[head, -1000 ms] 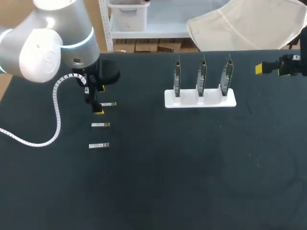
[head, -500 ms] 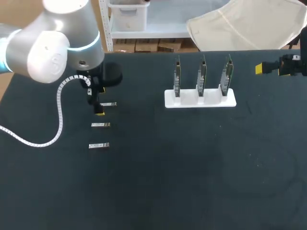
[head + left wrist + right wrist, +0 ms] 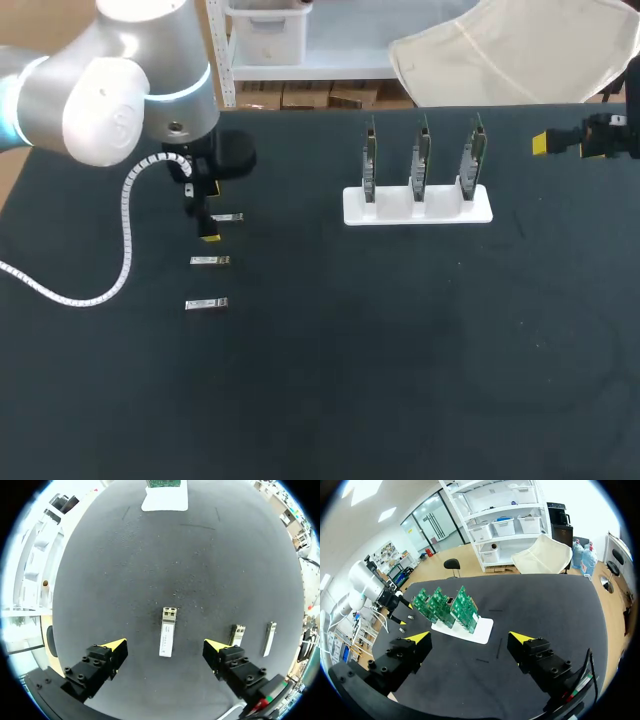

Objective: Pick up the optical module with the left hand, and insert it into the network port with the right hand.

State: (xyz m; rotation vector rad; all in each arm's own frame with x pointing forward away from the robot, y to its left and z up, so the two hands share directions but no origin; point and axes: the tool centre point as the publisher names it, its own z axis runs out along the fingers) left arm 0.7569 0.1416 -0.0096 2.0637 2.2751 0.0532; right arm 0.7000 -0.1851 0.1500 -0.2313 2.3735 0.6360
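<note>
My left tool (image 3: 165, 646) hangs spread over the optical module (image 3: 168, 630), lying flat on the tabletop (image 3: 150, 570) between its fingers, untouched. My right tool (image 3: 470, 638), also spread, sits far from the 3-board stand (image 3: 418, 206).

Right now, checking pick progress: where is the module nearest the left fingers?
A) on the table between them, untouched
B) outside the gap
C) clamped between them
A: the optical module lies flat on the table between the open fingers of the left gripper, touching neither.

Black table (image 3: 400, 350), matte top, faint light specks.
</note>
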